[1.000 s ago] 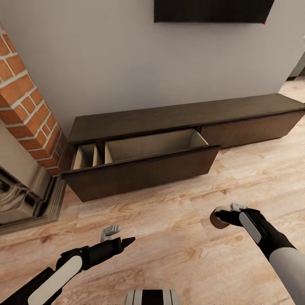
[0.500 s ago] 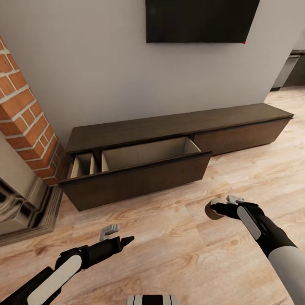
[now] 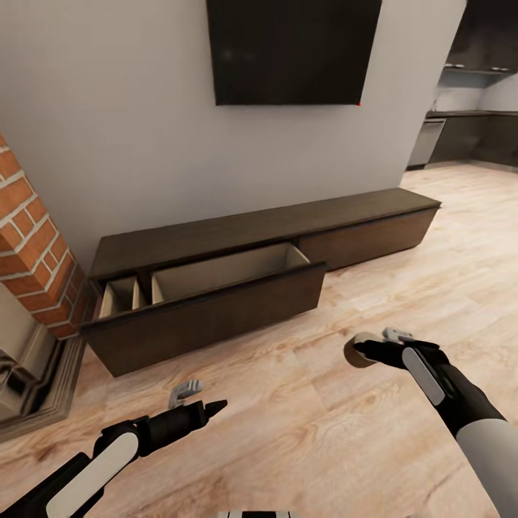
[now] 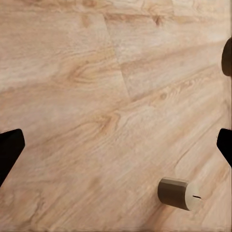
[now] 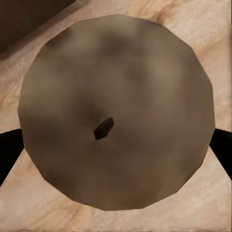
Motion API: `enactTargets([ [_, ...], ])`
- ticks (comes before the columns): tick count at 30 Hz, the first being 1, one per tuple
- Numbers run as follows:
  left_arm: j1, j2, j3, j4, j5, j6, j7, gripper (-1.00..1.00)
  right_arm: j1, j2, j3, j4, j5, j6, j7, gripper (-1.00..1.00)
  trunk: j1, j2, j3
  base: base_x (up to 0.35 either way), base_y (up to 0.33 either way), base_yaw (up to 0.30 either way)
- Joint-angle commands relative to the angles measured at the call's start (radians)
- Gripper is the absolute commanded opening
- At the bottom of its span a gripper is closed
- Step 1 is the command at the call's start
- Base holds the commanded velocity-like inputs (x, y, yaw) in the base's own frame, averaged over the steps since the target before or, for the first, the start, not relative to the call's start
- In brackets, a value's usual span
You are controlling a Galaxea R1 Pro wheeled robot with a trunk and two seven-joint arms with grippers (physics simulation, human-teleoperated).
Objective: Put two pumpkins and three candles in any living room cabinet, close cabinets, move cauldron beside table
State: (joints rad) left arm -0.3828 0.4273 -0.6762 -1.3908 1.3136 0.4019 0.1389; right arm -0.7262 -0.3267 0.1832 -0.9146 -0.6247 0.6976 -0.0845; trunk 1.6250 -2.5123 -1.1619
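At far left you have the brick fireplace (image 3: 32,252), its stone base meeting the left end of the cabinet (image 3: 237,234), which runs along the grey wall under the dark screen (image 3: 291,50). The cabinet's left drawer (image 3: 208,309) is pulled out, its pale inside divided into narrow slots at the left and one wide bay to the right; the drawer fronts further right are flush. Your left gripper (image 3: 196,400) hangs low over the wood floor (image 3: 288,417), well in front of the open drawer, its jaws apart and holding nothing; in its wrist view the dark fingertips (image 4: 9,150) sit at either edge with bare planks between them, and a candle (image 4: 180,193) shows further off, standing upright with its wick end turned toward the camera. Your right gripper (image 3: 368,346) is out over the floor, in front of the right end of the open drawer, jaws clamped on another candle (image 3: 357,351), which is held above the planks. In the right wrist view the candle's round end (image 5: 116,113) faces you, wick at centre, a dark fingertip (image 5: 9,154) on each side. At far right a dark kitchen shows beyond the wall's end.
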Motion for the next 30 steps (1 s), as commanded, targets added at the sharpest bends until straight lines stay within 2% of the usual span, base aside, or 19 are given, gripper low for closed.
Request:
enactTargets([
  [1,-0.001,0.001,-0.001,-0.002,0.010,0.000,0.009,1.00,0.009,-0.002,0.004,-0.019,-0.014,0.003,-0.009,-1.00,-0.001,0.000,0.004,-0.332,0.000,-0.244],
  [4,-0.001,0.002,-0.001,-0.002,0.010,-0.001,0.007,1.00,0.037,-0.003,0.003,-0.066,-0.022,0.003,-0.009,-1.00,-0.002,0.001,0.018,-0.336,0.000,-0.252],
  [5,-0.001,0.002,0.000,-0.002,0.010,-0.001,0.008,1.00,0.055,-0.004,0.003,-0.108,-0.024,0.003,-0.009,-1.00,-0.003,0.001,0.023,-0.339,0.000,-0.264],
  [12,-0.001,0.002,-0.002,-0.003,0.009,-0.003,0.011,1.00,0.070,-0.006,0.001,-0.138,-0.026,0.003,-0.009,-1.00,-0.006,0.002,0.055,-0.272,0.000,-0.268],
  [24,-0.001,0.001,-0.011,-0.004,0.007,-0.005,0.013,1.00,0.073,-0.010,-0.023,-0.178,-0.026,-0.004,-0.010,-1.00,-0.011,0.005,0.106,-0.017,0.000,-0.274],
  [30,-0.001,0.001,-0.015,-0.004,0.006,-0.005,0.012,1.00,0.073,-0.009,-0.025,-0.179,-0.026,-0.003,-0.011,-1.00,-0.014,0.007,0.129,0.000,0.000,-0.063],
])
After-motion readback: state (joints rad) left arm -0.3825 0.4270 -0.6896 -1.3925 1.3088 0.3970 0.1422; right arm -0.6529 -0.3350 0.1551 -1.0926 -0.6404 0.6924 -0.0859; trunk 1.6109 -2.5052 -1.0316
